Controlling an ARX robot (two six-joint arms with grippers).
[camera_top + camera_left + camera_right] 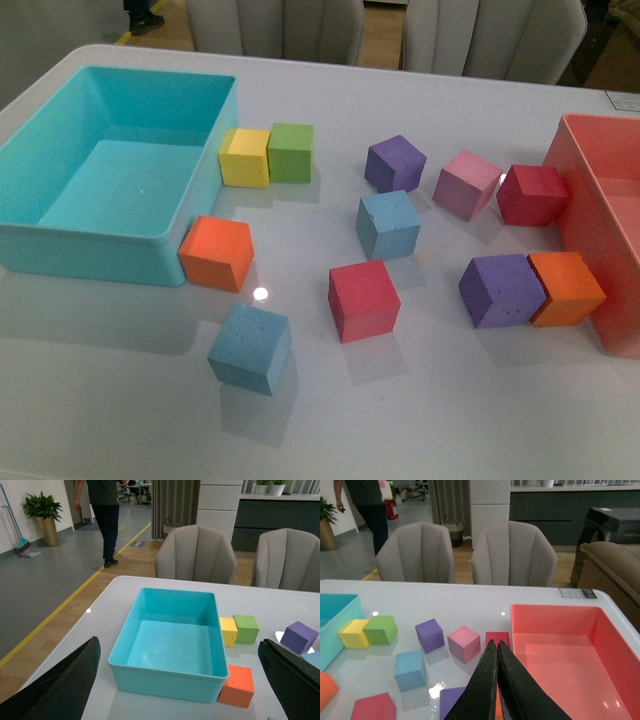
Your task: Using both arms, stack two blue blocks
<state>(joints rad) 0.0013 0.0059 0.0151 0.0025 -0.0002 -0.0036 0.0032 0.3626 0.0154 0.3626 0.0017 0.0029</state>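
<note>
Right gripper (496,644): the two black fingers are pressed together with nothing between them, held above the bench (450,400).
Left gripper (179,645): the fingers are spread wide and hold nothing.
Just past the right gripper: a red block (497,637) sits right beyond the fingertips. A purple block (452,700) lies under the fingers on the side toward the robot's left.
First blue block (410,670): it rests flat on the bench, to the robot's left of the right gripper and apart from it. It sits near the middle of the scattered blocks and touches none of them.
Just past the left gripper: a teal bin (165,685) lies straight ahead, framed by the two fingers. An orange block (237,685) touches the bin's near corner.
Second blue block (250,348): it sits alone on the bench, closer to the robot than the orange block and well apart from the first blue block. Neither gripper touches it.
Farther out from the right gripper: a coral bin (555,610) stands on the side toward the robot's right.
</note>
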